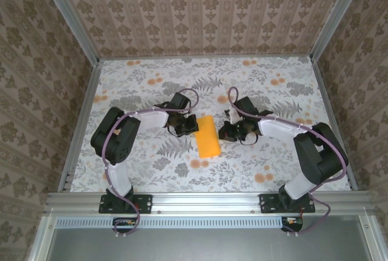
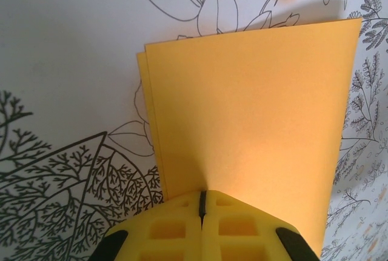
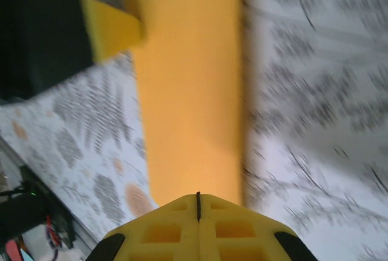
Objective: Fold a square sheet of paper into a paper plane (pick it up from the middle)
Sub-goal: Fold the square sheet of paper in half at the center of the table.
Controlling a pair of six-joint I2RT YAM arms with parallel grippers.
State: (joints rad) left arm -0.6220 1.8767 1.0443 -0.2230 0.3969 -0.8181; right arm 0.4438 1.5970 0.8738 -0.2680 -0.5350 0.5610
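The paper [image 1: 207, 137] lay doubled over mid-tabletop [image 1: 139, 85]. The left tool [image 1: 191, 126] and right tool [image 1: 225, 130] were both pressed together at its left and right edges, probably to flatten the fold. I couldn't tell whether either was actually pinching it.

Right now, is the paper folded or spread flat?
Folded: the paper shows two layers, one edge peeking past the other; from above it's a narrow rectangle.

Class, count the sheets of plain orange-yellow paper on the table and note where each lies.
1. The sheet of paper, folded double, lies on the table between the shut left fingers and the shut right fingers. Another sheet could hide beneath it.
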